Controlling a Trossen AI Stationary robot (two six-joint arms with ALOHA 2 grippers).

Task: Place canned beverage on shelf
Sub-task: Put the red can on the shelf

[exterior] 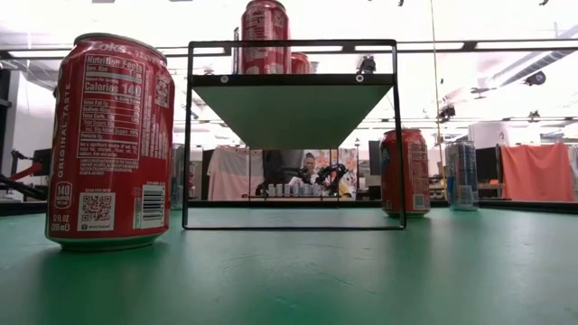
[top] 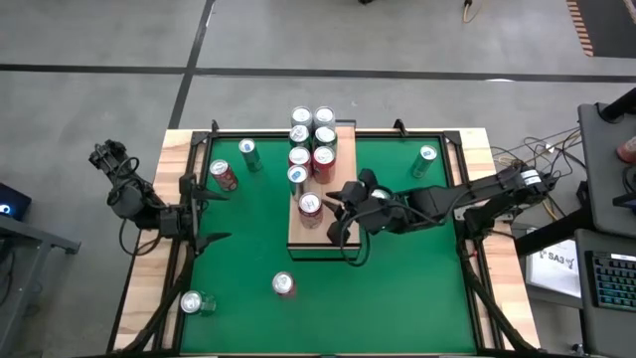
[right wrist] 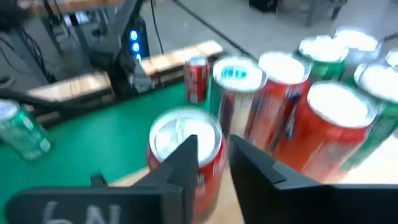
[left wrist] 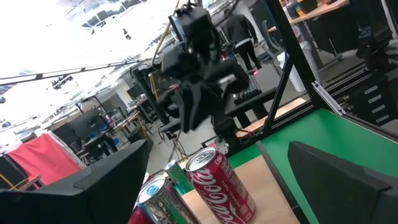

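My R gripper (top: 336, 214) sits over the shelf (top: 308, 237), just beside the red can (top: 310, 206) that stands upright on the board, at the near end of the can group. In the R wrist view my gripper (right wrist: 214, 168) has its fingers (right wrist: 180, 165) almost together, only a thin slit between them and nothing in it. They're not around the can (right wrist: 183, 140); its silver top shows just behind one finger. So closed or nearly, gripping nothing.

The other shelf cans (top: 310, 139) are packed approx. two wide toward the far end of the board, red, green and silver ones, all upright. In the low view the shelf (exterior: 293, 81) shows as a board on a thin dark frame w/ a red can (exterior: 265, 36) on top.

My L gripper (top: 211, 214) waits well left of the shelf, at the edge of the green mat (top: 397, 288), fingers spread wide, empty.

Loose cans on the mat:
- a red one (top: 226, 176) and a green one (top: 248, 152) left of the shelf
- two (top: 427, 157) right of it
- two more (top: 283, 285) (top: 196, 303) on the near side of it
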